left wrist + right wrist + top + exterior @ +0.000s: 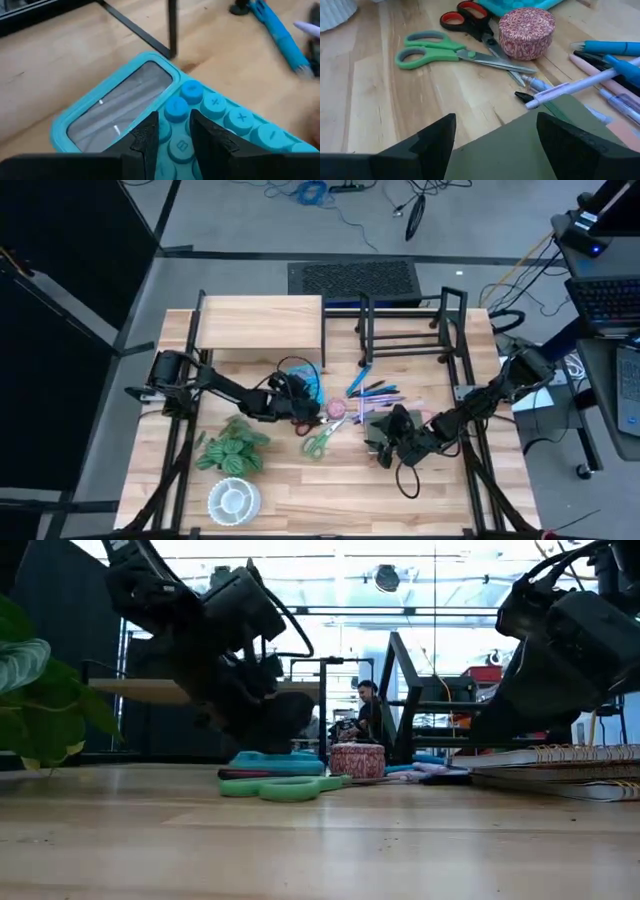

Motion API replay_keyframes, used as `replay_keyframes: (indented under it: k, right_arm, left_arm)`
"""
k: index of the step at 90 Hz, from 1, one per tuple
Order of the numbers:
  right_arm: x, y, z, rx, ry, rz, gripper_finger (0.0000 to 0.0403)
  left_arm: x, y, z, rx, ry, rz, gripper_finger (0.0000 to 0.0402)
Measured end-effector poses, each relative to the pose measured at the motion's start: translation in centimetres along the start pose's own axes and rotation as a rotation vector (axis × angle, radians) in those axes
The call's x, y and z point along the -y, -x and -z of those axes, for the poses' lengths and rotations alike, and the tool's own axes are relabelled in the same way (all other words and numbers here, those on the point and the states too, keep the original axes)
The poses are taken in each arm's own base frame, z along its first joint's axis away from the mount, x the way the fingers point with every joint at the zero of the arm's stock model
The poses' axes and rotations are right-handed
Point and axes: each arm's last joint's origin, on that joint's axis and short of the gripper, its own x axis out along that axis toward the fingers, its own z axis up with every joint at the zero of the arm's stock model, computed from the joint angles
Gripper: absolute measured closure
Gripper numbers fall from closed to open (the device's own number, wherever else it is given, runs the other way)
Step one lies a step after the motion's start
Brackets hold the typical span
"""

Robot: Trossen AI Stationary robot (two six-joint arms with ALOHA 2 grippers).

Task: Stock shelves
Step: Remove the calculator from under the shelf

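1. The left claw hangs low over a turquoise calculator. Its two fingers are drawn close with only a slim gap, tips at the keys just below the screen. Whether they press the keys I cannot tell; nothing is gripped between them.
2. The right claw has its fingers spread wide over a green notebook, nothing held.
3. Beyond that notebook lie green-handled scissors, red-and-black scissors and a small round patterned tin, with a scatter of pens beside them.
4. On the bench a leafy plant and a white round dish sit near the left arm's side.
5. At the far edge stand the shelves: the pale-wood riser shelf to the left, the black wire rack just beside it on the right. The riser shelf is close to the left claw; only the rack is well apart from the claws.
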Motion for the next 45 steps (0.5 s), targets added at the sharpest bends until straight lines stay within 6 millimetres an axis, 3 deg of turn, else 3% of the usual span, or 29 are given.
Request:
replay_keyframes:
  k: [45]
  right_arm:
    - [0.0,0.0,0.1,-0.022,0.005,-0.015,0.014]
  left_arm:
    - [2.3,3.5,3.0,-0.044,-0.037,0.09,0.0304]
